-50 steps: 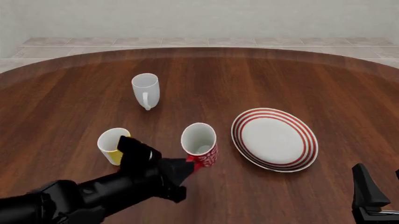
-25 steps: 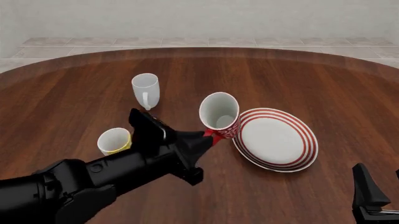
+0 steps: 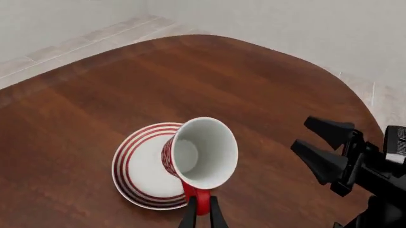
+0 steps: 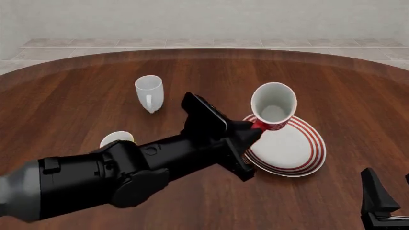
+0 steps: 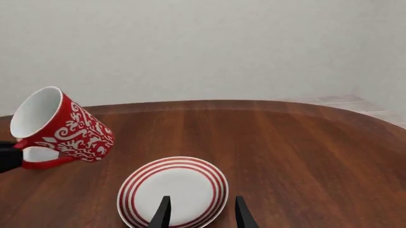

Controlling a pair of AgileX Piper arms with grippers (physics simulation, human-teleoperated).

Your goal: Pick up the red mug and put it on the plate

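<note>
My left gripper (image 4: 254,127) is shut on the handle of the red mug (image 4: 273,107) and holds it in the air over the plate's (image 4: 305,155) near-left part. The mug is tilted, its white inside facing up. In the left wrist view the mug (image 3: 201,153) hangs above the plate (image 3: 133,171), its red handle between the fingers (image 3: 188,219). The right wrist view shows the mug (image 5: 63,127) well above the plate (image 5: 184,183), clear of it. My right gripper (image 5: 199,213) is open and empty, low at the near right (image 4: 377,196).
A white mug (image 4: 149,93) stands at the back left. A yellow mug (image 4: 115,140) stands at the near left, mostly hidden behind my left arm. The right arm also shows in the left wrist view (image 3: 355,164).
My left gripper has lifted the red mug off the table and carried it to the right and away, from beside the yellow mug to above the plate. The right arm has not moved.
</note>
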